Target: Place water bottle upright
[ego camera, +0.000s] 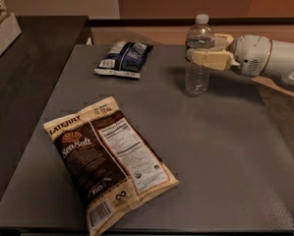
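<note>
gripper (199, 49) reaches in from the right with its two fingers (210, 59) closed on the upper body of the water bottle (196, 77), which stands upright between them on the grey table (225, 146), a blue packet (123, 59) well beyond their tips.

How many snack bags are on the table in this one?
2. A brown Late July bag lies front-left on the table; a smaller blue bag lies at the back, left of the water bottle that the gripper clasps at back right. None looks hidden.
</note>
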